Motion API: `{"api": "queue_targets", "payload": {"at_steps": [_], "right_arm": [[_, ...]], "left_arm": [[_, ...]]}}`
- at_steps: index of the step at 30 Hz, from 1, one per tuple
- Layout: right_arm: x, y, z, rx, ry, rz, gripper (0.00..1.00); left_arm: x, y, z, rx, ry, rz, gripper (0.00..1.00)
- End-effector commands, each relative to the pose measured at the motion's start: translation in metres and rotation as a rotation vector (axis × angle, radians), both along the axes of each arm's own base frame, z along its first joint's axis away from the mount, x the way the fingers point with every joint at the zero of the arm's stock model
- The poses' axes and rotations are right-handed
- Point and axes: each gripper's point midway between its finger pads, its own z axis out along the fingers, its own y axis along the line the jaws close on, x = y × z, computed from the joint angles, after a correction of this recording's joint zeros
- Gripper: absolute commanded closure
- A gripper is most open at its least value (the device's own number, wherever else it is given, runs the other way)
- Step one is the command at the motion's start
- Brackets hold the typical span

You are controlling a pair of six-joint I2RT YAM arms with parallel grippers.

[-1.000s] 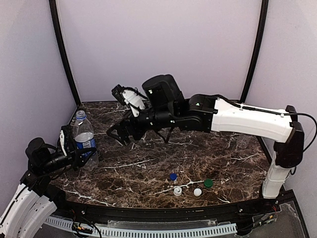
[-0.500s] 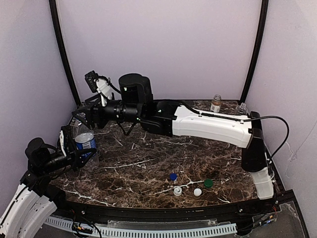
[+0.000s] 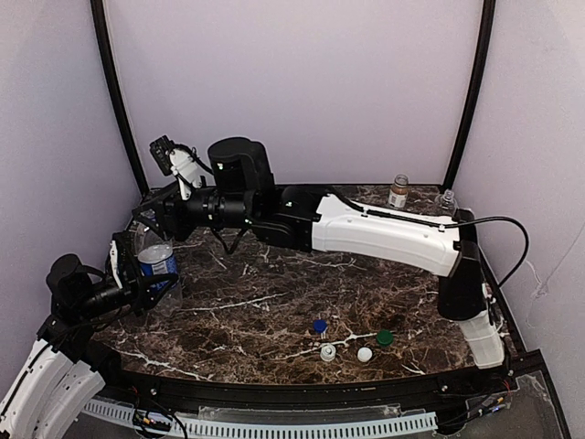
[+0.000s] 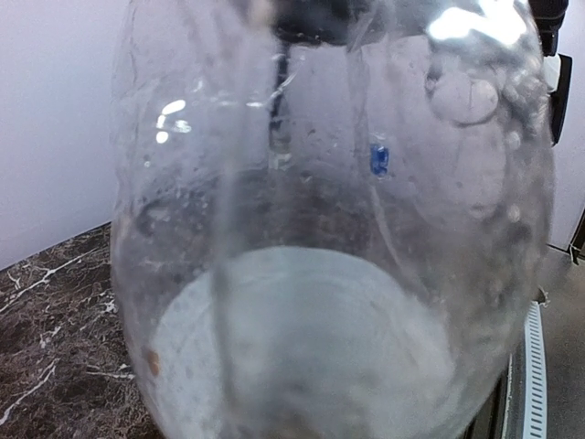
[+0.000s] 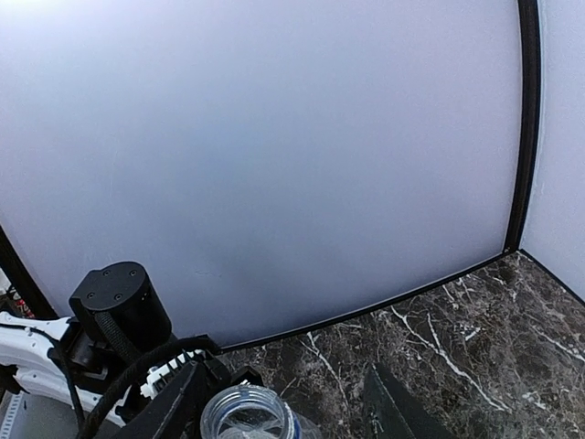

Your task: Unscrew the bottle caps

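- R arm has swung left since 1 s back: right gripper [image 3: 154, 222] was over mid-table, now sits over the top of the blue-label bottle [image 3: 157, 263]; little shift in the last half sec.
- L arm, bottle and loose caps are all in the same spots as before.
- Right gripper: jaws spread, one either side of the bottle neck. In the R wrist view there is a clear gap between the bottle top and the dark finger [image 5: 391, 416] on the right of it. The other finger is close to the neck; can't tell if it touches.
- Bottle top looks like a pale ring from above; can't tell if a cap is on it.
- Left gripper [image 3: 142, 279]: pinching the blue-label bottle low on its body. The bottle is upright at the far-left edge of the marble table [image 3: 274, 302]. L wrist view is filled by clear plastic.
- Loose caps near the front edge, centre-right: blue cap [image 3: 319, 325], white cap [image 3: 328, 352], second white cap [image 3: 365, 354], green cap [image 3: 385, 337]. All close together, none touching.
- Back-right corner: tan-label bottle [image 3: 398, 191] upright, with a plain clear bottle [image 3: 446, 200] just right of it.
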Motion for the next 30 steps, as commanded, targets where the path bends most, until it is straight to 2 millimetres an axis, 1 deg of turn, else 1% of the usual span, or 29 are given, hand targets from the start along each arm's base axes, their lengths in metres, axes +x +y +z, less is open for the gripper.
{"api": "queue_targets", "payload": {"at_steps": [1,3,4,5,6,7,10,13,15,16,18,20,22,23,25,26,27,28,29,30], "right_arm": [[0.003,0.007,-0.013,-0.035,0.009,-0.012,0.45],[0.005,0.008,-0.017,-0.045,0.015,-0.014,0.50],[0.005,0.009,-0.018,-0.047,0.016,-0.014,0.55],[0.005,0.009,-0.019,-0.050,0.017,-0.013,0.63],[0.004,0.008,-0.019,-0.051,0.018,-0.012,0.69],[0.003,0.008,-0.018,-0.053,0.017,-0.004,0.69],[0.002,0.006,-0.021,-0.074,0.023,-0.002,0.53],[0.000,0.004,-0.024,-0.086,0.032,0.004,0.49],[0.000,0.004,-0.024,-0.088,0.036,0.005,0.49],[0.001,0.004,-0.025,-0.089,0.036,0.000,0.52],[0.002,0.003,-0.023,-0.085,0.028,-0.005,0.63],[0.001,0.003,-0.022,-0.087,0.022,-0.006,0.77],[0.003,0.002,-0.024,-0.095,0.017,-0.007,0.95],[0.002,0.001,-0.025,-0.098,0.017,-0.006,1.00],[0.002,-0.002,-0.022,-0.095,0.021,0.008,1.00],[0.001,-0.004,-0.020,-0.092,0.020,0.010,1.00],[0.002,-0.007,-0.018,-0.089,0.020,0.010,1.00],[0.002,-0.010,-0.014,-0.085,0.014,0.006,1.00],[0.003,-0.013,-0.010,-0.080,0.007,-0.001,1.00],[0.006,-0.017,-0.009,-0.081,-0.002,-0.014,1.00]], "left_arm": [[-0.001,-0.001,-0.001,-0.005,-0.010,-0.011,0.59],[0.000,-0.001,-0.001,-0.005,-0.010,-0.009,0.59],[0.000,-0.001,-0.001,-0.005,-0.010,-0.009,0.59],[0.000,-0.001,-0.001,-0.005,-0.010,-0.009,0.59],[0.000,0.000,-0.001,-0.005,-0.011,-0.008,0.59],[0.000,-0.001,-0.001,-0.005,-0.011,-0.009,0.59],[0.000,0.000,-0.001,-0.005,-0.011,-0.002,0.59],[0.001,0.000,-0.001,-0.003,-0.012,0.000,0.59],[0.001,0.000,-0.002,-0.003,-0.010,0.001,0.59],[0.001,0.000,-0.002,-0.003,-0.009,0.002,0.59],[0.001,0.000,-0.002,-0.002,-0.008,0.002,0.59],[0.001,0.000,-0.002,-0.001,-0.009,0.000,0.59],[0.001,0.001,-0.002,-0.001,-0.009,0.002,0.59],[0.002,0.001,-0.002,-0.001,-0.009,0.004,0.59],[0.002,0.001,-0.002,-0.001,-0.011,0.006,0.59],[0.002,0.001,-0.002,-0.001,-0.012,0.007,0.57],[0.002,0.001,-0.002,-0.001,-0.010,0.009,0.45],[0.003,0.002,-0.003,-0.002,-0.009,0.017,0.38],[0.003,0.002,-0.003,-0.004,-0.005,0.019,0.21],[0.003,0.003,-0.003,-0.007,-0.005,0.022,0.11]]}}
